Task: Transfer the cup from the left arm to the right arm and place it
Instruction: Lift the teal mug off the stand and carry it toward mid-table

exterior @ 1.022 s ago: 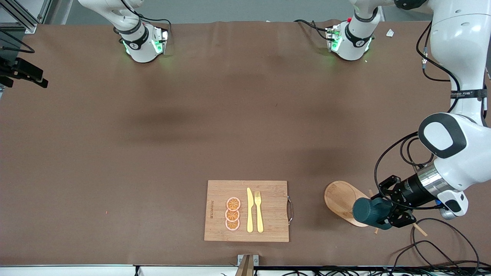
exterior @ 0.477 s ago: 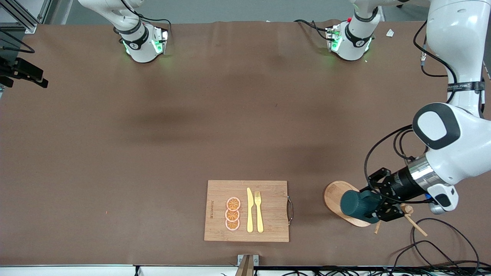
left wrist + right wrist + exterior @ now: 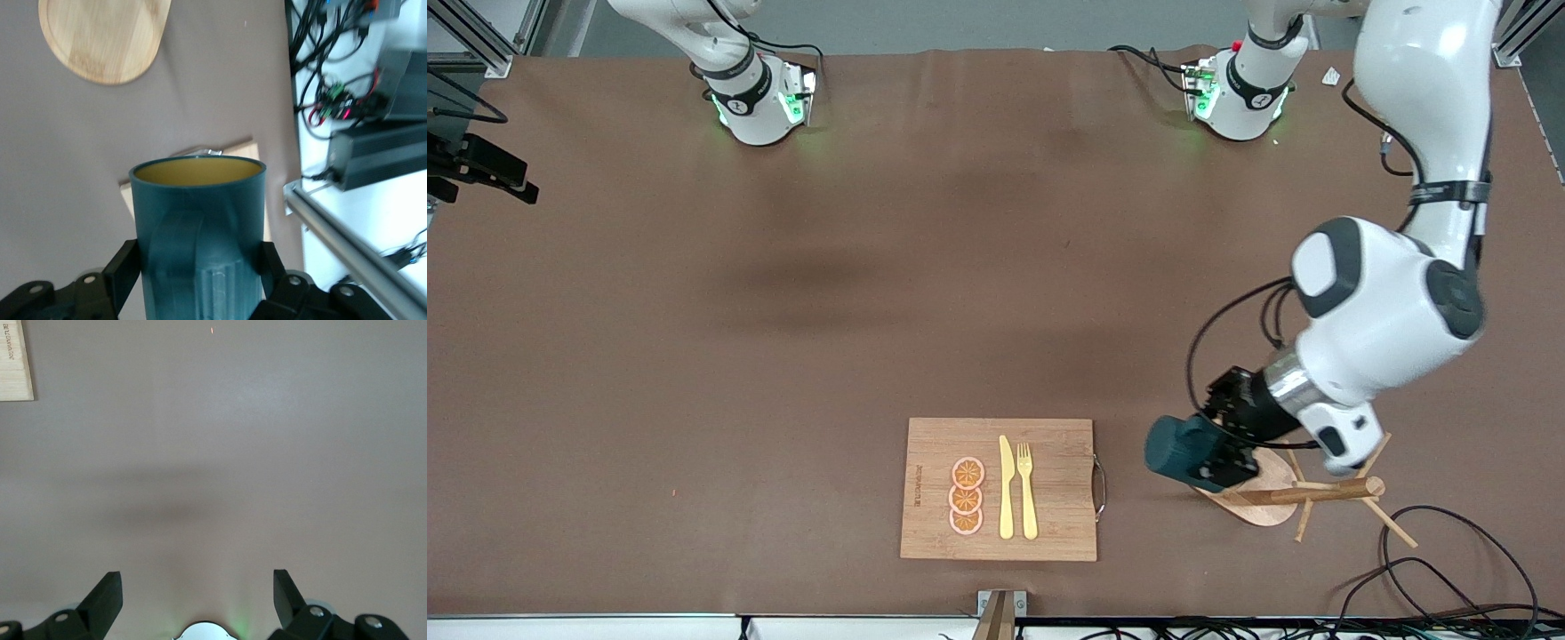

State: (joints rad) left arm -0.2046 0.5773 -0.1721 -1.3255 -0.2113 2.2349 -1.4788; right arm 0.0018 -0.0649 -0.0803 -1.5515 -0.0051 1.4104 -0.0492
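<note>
The cup (image 3: 1178, 452), dark teal with a mustard-yellow inside, hangs on its side in the air over the table, between the cutting board and the wooden oval base. My left gripper (image 3: 1211, 451) is shut on its body. In the left wrist view the cup (image 3: 197, 233) fills the space between the two black fingers (image 3: 127, 270), its handle facing the camera and its mouth pointing away. My right gripper (image 3: 197, 587) shows at the left edge of the front view. In its own wrist view it stands open over bare brown table, nothing between its fingers.
A bamboo cutting board (image 3: 1049, 524) with orange slices (image 3: 967, 496), a yellow knife (image 3: 1006, 487) and a fork (image 3: 1027, 491) lies near the front edge. An oval wooden base (image 3: 1258, 508) with a pegged post (image 3: 1325, 491) lies toward the left arm's end. Cables (image 3: 1449, 569) trail beside it.
My left arm has carried the cup from over the oval base toward the cutting board and the right arm's end. The grip is unchanged. The right gripper stays open.
</note>
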